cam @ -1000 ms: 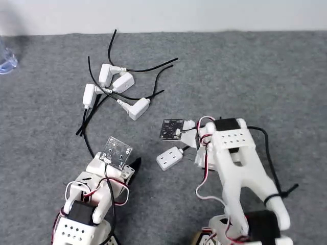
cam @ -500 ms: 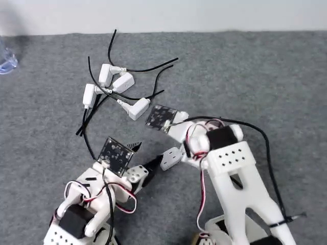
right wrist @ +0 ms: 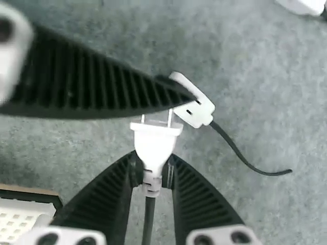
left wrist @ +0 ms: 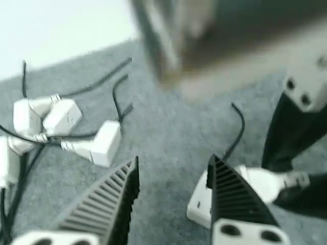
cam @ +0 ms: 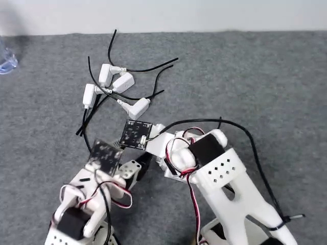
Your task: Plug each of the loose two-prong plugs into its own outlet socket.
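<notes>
My right gripper [right wrist: 153, 159] is shut on a white two-prong plug [right wrist: 153, 139], whose prongs point at a white outlet socket [right wrist: 192, 108] just ahead of them on the grey carpet. A black cord [right wrist: 245, 159] trails from that socket. One black finger [right wrist: 92, 87] of the left arm crosses this view right beside the socket. My left gripper [left wrist: 172, 168] stands open over the carpet, with the socket [left wrist: 198, 206] partly hidden behind one finger. In the high view both wrists meet at the centre, the right arm [cam: 219, 173] leaning over toward the left arm [cam: 97, 189].
Several loose white plugs [cam: 122, 81] with tangled black cords [cam: 148, 68] lie at the back left; the nearest plug [cam: 138, 108] is just beyond the wrists. A clear object [cam: 6, 58] sits at the far left edge. A pale wall [cam: 204, 15] borders the carpet behind.
The right arm swung left with its plug until its wrist covered the socket in the high view. The left arm leaned in toward the same spot.
</notes>
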Action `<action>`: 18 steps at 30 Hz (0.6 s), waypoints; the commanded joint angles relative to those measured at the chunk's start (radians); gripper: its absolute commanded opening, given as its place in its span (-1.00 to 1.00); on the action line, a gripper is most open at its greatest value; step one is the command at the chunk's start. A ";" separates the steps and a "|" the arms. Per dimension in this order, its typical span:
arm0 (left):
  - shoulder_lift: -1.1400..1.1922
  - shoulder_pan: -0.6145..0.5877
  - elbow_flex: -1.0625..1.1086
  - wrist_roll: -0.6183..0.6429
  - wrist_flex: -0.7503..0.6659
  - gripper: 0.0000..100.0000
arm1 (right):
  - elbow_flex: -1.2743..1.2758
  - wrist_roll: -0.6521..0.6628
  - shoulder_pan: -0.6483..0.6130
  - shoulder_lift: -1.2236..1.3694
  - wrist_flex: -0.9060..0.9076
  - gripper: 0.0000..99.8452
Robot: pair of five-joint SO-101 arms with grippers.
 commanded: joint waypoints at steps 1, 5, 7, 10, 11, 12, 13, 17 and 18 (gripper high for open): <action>-0.121 -0.002 -0.002 0.012 0.058 -0.59 | -0.057 -0.012 -0.031 -0.033 0.016 -0.98; -0.118 -0.002 0.010 0.012 0.071 -0.59 | -0.057 -0.028 -0.039 -0.035 0.008 -0.98; -0.118 -0.002 0.019 0.012 0.071 -0.59 | -0.061 -0.043 -0.041 -0.035 0.007 -0.98; -0.118 -0.002 0.024 0.012 0.072 -0.59 | -0.063 -0.048 -0.041 -0.035 -0.001 -0.98; -0.118 -0.002 0.024 0.012 0.074 -0.59 | -0.063 -0.048 -0.041 -0.035 -0.002 -0.98; -0.118 -0.002 0.024 0.012 0.074 -0.59 | -0.063 -0.049 -0.042 -0.035 -0.007 -0.98; -0.118 -0.002 0.024 0.012 0.075 -0.59 | -0.063 -0.049 -0.044 -0.036 -0.007 -0.98; -0.118 -0.002 0.039 0.012 0.071 -0.59 | -0.063 -0.087 -0.102 -0.036 -0.039 -0.98; -0.118 -0.002 0.044 0.012 0.071 -0.59 | -0.064 -0.089 -0.124 -0.036 -0.045 -0.98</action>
